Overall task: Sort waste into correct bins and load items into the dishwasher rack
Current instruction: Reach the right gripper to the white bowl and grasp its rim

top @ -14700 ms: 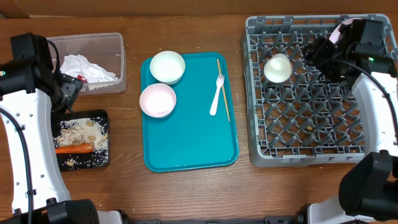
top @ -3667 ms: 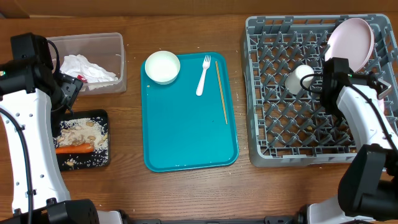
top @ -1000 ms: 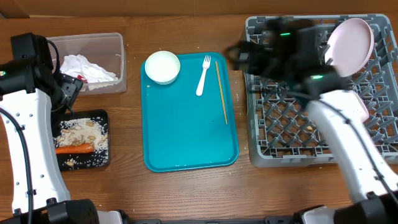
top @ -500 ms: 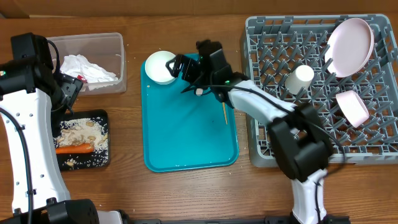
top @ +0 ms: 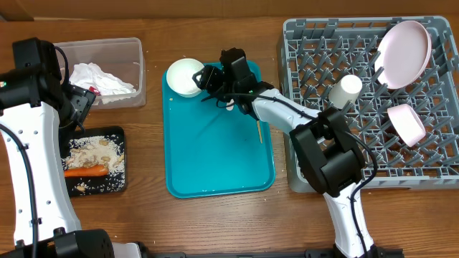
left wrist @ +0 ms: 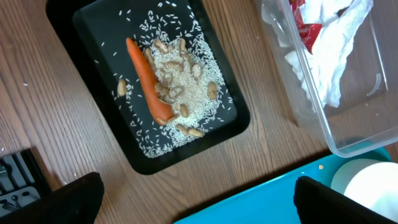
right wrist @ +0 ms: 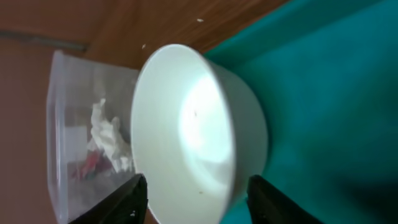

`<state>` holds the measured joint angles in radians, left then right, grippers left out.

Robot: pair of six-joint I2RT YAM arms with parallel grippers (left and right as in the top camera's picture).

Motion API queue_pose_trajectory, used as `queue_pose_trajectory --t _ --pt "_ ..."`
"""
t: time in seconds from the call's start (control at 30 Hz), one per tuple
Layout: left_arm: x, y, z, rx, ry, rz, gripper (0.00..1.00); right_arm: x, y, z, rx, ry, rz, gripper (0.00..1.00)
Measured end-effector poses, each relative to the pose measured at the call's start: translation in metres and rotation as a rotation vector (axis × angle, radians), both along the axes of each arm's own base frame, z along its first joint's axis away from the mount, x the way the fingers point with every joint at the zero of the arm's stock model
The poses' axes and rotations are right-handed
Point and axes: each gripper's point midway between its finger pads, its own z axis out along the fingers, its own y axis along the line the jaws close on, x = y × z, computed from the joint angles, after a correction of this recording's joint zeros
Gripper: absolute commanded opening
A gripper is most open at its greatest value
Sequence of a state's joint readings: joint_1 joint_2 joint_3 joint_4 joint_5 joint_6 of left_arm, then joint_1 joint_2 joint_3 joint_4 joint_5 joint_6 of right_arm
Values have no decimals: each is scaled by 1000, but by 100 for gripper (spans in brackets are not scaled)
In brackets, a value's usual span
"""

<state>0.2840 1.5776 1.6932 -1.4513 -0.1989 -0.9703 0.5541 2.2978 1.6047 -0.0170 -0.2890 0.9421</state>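
Right gripper point(right wrist: 198, 190) astride round white bowl point(right wrist: 199, 118) on teal rectangular tray point(right wrist: 329, 87), clamping not determinable, left gripper point(left wrist: 196, 199) jaws wide apart

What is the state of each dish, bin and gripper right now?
white bowl: upright on teal tray
right gripper: jaws astride bowl wall, grip unclear
left gripper: open, empty
plate: on edge in rack
cup: lying sideways in rack
second bowl: tilted in rack
clear tub: holds napkins
black tray: holds carrot, rice
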Motion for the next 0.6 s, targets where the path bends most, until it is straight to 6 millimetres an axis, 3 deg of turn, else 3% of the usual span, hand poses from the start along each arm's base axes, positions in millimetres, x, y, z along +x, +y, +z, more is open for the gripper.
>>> queue_pose_trajectory --t 0.27,0.37,0.53,0.6 --pt "0 0 0 0 0 0 100 -8 -5 -15 -80 34 -38 53" --pt "0 0 0 0 0 0 100 -7 -6 -17 -91 33 -47 34" --pt "0 0 0 0 0 0 100 -11 -16 -27 -149 67 -72 24" --pt "0 0 0 0 0 0 100 -13 -19 -31 -168 74 -73 11"
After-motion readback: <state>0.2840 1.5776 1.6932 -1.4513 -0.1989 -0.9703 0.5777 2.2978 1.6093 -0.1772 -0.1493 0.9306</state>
